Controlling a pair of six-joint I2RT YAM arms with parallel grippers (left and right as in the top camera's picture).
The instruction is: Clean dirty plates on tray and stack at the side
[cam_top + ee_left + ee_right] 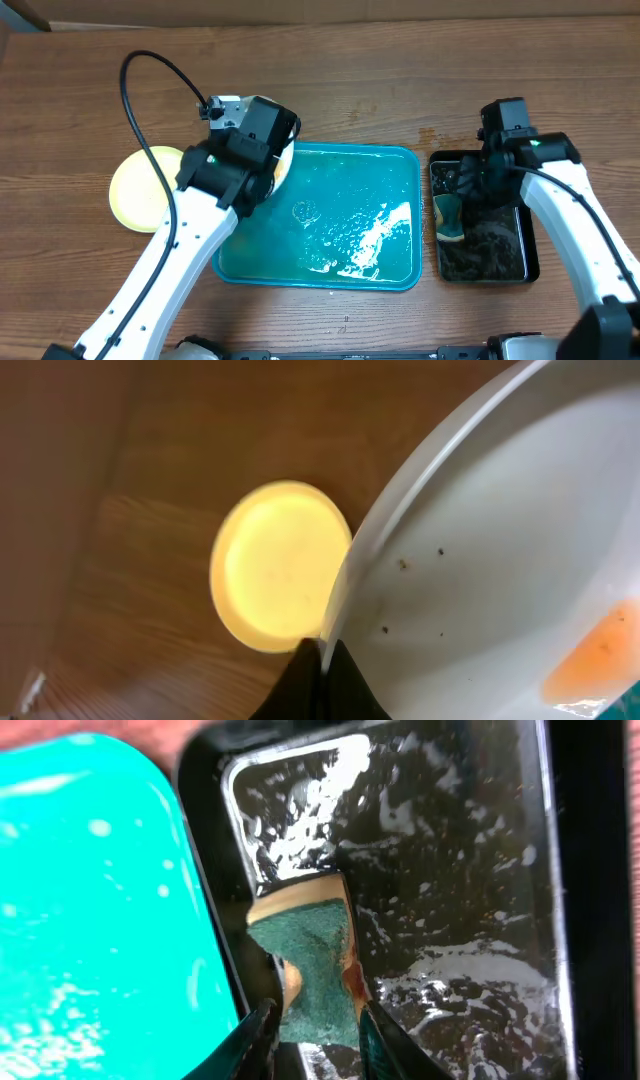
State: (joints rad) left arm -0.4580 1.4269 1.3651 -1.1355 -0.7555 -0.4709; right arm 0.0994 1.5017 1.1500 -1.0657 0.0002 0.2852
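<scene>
My left gripper [322, 650] is shut on the rim of a white plate [500, 540] and holds it tilted in the air; the plate has dark specks and an orange-brown smear at its lower right. In the overhead view only the plate's edge [285, 160] shows, beside the tray's far left corner. A pale yellow-green plate [140, 188] lies on the table left of the tray, and also shows in the left wrist view [275, 565]. The teal tray [400, 170] is wet and holds no plate. My right gripper [315, 1020] is part open and empty near a green-and-yellow sponge [310, 945]. A third plate is out of view.
A black tub [528, 262] with dirty foamy water stands right of the tray, also in the right wrist view [480, 870]; the sponge [447, 215] is at its left side. A black cable [150, 75] loops above the left arm. The tray rim [190, 850] is beside the tub.
</scene>
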